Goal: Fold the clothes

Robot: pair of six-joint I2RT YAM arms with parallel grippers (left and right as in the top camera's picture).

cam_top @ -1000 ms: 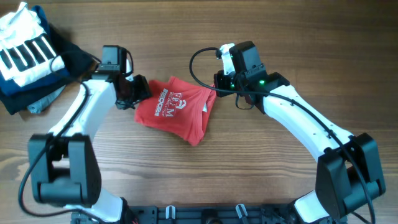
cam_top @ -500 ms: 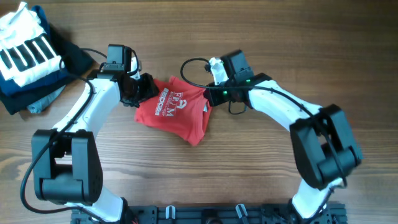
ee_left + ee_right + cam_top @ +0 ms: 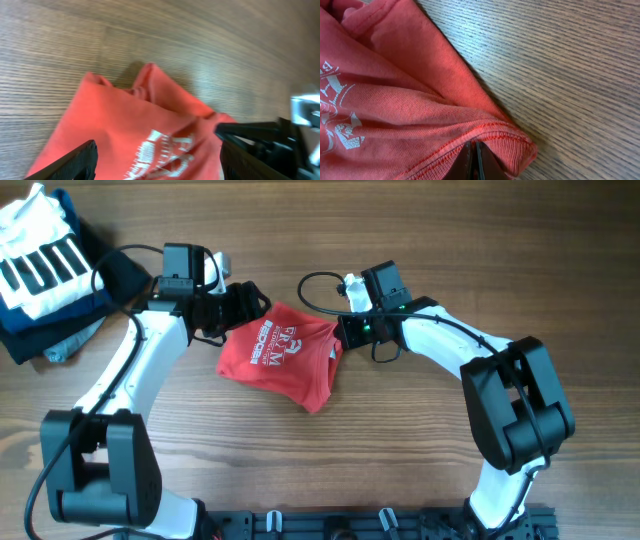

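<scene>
**A:** Red short-sleeved cotton T-shirt with white lettering (image 3: pixel 285 360), lying bunched at the middle of the pale wooden worktop (image 3: pixel 400 470). That's the overhead view. What's new?

**B:** The left pincer (image 3: pixel 248 305) has opened wider and slid from the T-shirt's left edge up to its top-left corner. The right pincer (image 3: pixel 345 335) has come down to meet the right edge. I'd judge a tuck is being set up, so the folding is far from finished.

**A:** Left wrist view?

**B:** Fingers (image 3: pixel 75 162) are spread wide. The T-shirt lies below and between them, not grasped.

**A:** Right wrist?

**B:** Tips are clenched together and pressed against the stitched hem (image 3: pixel 485 136) at the T-shirt's corner. It arrived already clenched, so I read it as nudging cloth, not grasping it.
</scene>
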